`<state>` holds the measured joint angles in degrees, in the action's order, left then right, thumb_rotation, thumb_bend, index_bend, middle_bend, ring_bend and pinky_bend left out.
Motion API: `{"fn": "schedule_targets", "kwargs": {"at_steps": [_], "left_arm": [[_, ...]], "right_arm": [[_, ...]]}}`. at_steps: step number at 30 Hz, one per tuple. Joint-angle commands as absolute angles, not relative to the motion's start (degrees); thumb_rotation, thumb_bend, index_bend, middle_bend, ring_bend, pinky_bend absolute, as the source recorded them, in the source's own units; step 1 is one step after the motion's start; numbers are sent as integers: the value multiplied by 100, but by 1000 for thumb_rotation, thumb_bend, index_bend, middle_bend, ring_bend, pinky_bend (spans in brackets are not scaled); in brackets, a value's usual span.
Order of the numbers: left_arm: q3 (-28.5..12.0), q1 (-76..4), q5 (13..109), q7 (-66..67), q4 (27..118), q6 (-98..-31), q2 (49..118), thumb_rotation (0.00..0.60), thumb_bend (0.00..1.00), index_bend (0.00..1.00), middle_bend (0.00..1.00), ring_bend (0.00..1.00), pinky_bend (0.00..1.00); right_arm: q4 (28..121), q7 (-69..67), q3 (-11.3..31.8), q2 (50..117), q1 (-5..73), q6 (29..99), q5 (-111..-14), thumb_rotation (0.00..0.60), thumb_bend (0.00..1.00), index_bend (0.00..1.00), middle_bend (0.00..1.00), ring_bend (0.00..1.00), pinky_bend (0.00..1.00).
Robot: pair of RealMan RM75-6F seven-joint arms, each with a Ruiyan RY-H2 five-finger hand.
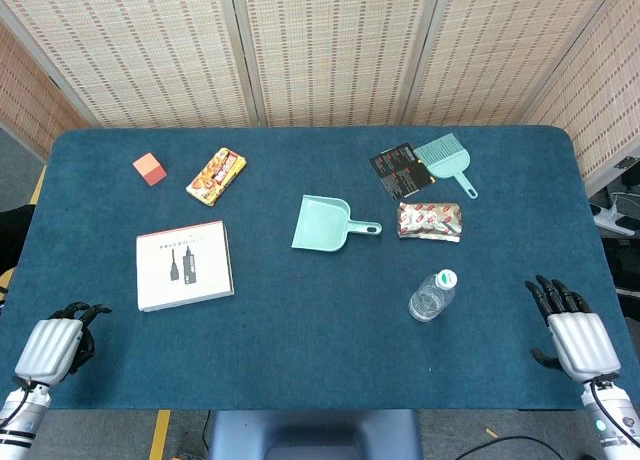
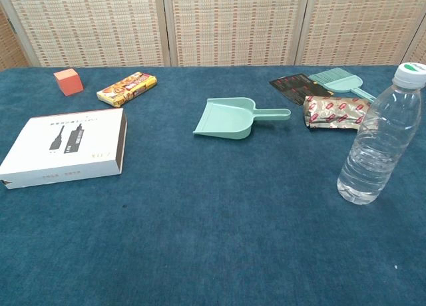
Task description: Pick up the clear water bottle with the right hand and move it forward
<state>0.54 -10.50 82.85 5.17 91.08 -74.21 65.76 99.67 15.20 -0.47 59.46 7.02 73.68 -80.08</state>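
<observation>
The clear water bottle [image 1: 433,295] with a white and green cap stands upright on the blue table, right of centre; the chest view shows the bottle [image 2: 379,140] at the right side. My right hand [image 1: 573,330] is held above the table's near right corner, fingers extended and apart, holding nothing, well to the right of the bottle. At the near left corner my left hand [image 1: 58,340] has its fingers curled in with nothing in them. Neither hand appears in the chest view.
A mint dustpan [image 1: 325,223] lies mid-table. Behind the bottle are a silver snack packet [image 1: 429,221], a black card [image 1: 402,169] and a mint brush [image 1: 447,161]. On the left are a white box [image 1: 184,265], a candy pack [image 1: 216,175] and an orange cube [image 1: 149,168].
</observation>
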Motion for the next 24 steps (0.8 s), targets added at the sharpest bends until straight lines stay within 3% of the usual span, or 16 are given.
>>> {"fn": "schedule_targets", "kwargs": {"at_steps": [1,16,24], "left_arm": [[55,-1050,8292,521,9117,-7426,6572,600,875,284,335,222,370],[37,-1089,8264,467,9008,-7352,6623,600,875,284,335,222,371],[50,-1066,8289,409,9033,-7393,6582,600,875,284,336,224,372]], "right_arm": [[9964,1520,-52,5945,702,7365,-8011,600,115,0,0,0,161],[9895,1329,-10,5977,748,7367,-8070,600,115,0,0,0,169],[9880,565,-31,5861,1001,6820,-8132,600,115,0,0,0,176]]}}
